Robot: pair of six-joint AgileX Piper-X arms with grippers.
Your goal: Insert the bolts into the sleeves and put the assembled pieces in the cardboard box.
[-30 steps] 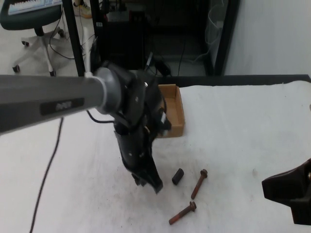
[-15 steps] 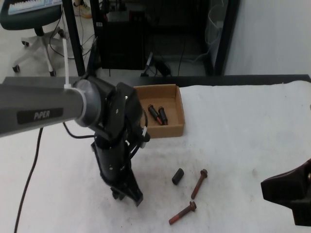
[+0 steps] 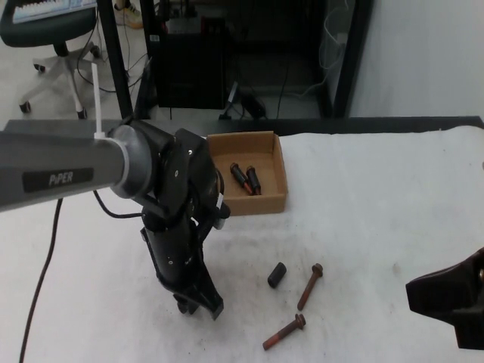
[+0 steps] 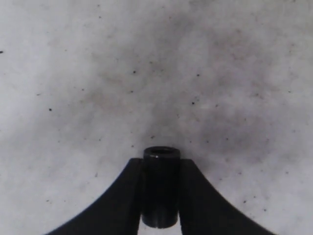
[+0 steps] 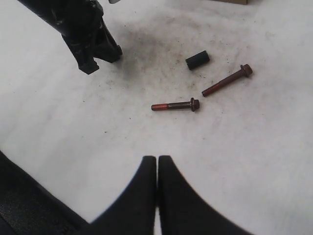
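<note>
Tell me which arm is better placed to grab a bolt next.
Probably right. The left gripper is shut on a sleeve; the right gripper is shut and empty, with a bolt lying just ahead of it.

Stained white cloth (image 3: 378, 189) covering the bench. Office chair (image 3: 45, 34) sitting at 10 o'clock on pale floor (image 3: 15, 76). Black frame post (image 3: 344, 57) standing at 1 o'clock, dark equipment (image 3: 189, 68) sitting at 12 o'clock behind the bench. White wall (image 3: 423, 60) running along at 2 o'clock.
</note>
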